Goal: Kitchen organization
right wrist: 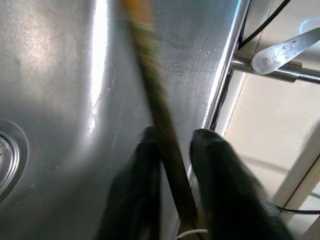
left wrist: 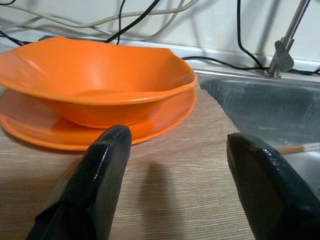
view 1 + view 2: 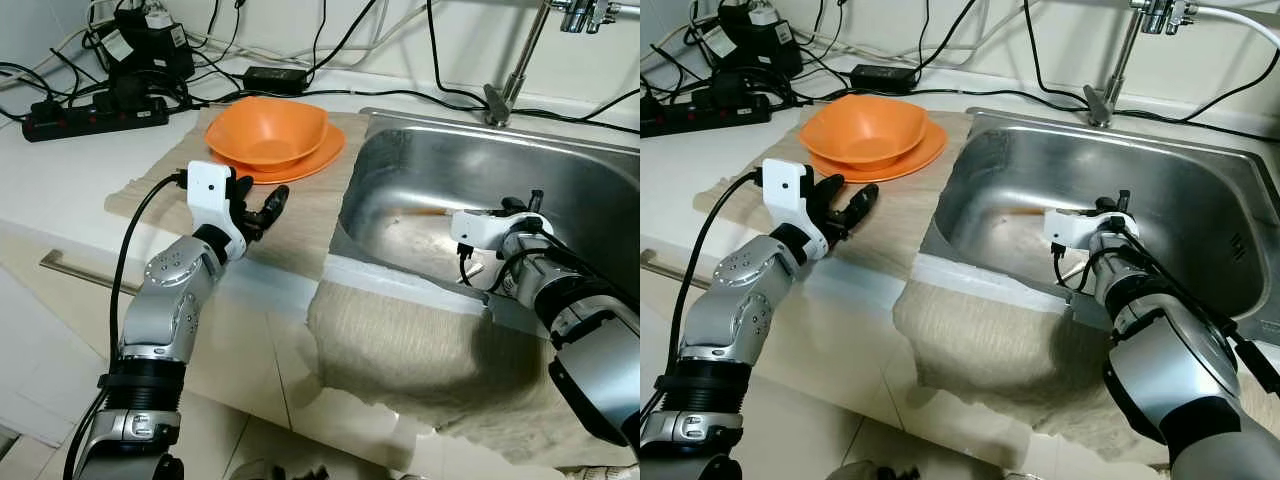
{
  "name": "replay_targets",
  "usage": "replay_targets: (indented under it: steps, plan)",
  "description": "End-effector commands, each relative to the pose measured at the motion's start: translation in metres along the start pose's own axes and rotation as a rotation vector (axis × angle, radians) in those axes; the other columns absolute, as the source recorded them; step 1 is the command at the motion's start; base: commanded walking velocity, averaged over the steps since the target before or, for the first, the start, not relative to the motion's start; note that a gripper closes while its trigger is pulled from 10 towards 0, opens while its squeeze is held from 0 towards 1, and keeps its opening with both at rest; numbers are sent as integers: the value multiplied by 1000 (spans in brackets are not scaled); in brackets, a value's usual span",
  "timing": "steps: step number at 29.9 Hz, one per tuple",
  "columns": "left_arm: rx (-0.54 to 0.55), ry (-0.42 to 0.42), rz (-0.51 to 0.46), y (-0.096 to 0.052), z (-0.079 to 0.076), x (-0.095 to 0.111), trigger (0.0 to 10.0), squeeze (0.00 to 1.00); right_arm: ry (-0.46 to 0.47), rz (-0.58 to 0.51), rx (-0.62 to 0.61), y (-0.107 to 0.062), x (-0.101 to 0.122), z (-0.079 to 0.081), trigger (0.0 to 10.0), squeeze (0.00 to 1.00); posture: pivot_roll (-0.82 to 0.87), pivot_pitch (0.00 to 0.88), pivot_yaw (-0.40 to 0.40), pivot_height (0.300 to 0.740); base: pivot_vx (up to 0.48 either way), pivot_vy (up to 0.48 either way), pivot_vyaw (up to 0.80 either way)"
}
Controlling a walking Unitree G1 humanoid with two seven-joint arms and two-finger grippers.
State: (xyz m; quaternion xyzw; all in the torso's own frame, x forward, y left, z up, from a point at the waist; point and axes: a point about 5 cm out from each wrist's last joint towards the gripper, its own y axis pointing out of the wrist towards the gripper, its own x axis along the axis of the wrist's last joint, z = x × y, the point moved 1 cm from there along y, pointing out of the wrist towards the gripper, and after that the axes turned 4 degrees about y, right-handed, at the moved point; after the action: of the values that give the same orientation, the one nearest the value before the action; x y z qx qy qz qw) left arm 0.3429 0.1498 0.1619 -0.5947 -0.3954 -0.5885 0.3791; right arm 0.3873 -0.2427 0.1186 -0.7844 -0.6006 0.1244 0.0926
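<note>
Left eye view takes in one white worktop (image 3: pixel 60 190) with one stainless steel sink (image 3: pixel 590 190) set into it, its basin smooth and rectangular with rounded corners. One beige woven cloth (image 3: pixel 400 350) hangs over the front edge of the worktop, and one ribbed wood-grain mat (image 3: pixel 300 215) lies flat just left of the sink. One chrome tap (image 3: pixel 515 70) rises behind the basin. On the mat stands one glossy orange bowl (image 3: pixel 268 130) with a faceted rim, nested in one flat orange plate (image 3: pixel 325 155). One black power strip (image 3: pixel 95 115) and a tangle of black cables lie along the wall.

Of the two grippers, the left gripper (image 3: pixel 268 212) hovers over the mat just short of the plate, its two rounded black fingers (image 2: pixel 107 165) spread apart with nothing between them. The right gripper (image 1: pixel 175 150) is down inside the sink, its fingers open around one thin brown stick (image 1: pixel 155 95), perhaps a chopstick, that slants across the steel.
</note>
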Motion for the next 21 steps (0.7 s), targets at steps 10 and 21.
replay_targets:
  steps: [10,21]
  plan:
    - [6,10,3,2,2,2,10000,0,20,-18,-18,0,7,-5,10000,1000,61,0,4,740,0,0,0]
    - [6,10,1,5,2,3,10000,0,29,-41,-65,2,15,-22,10000,0,55,0,2,740,0,0,0]
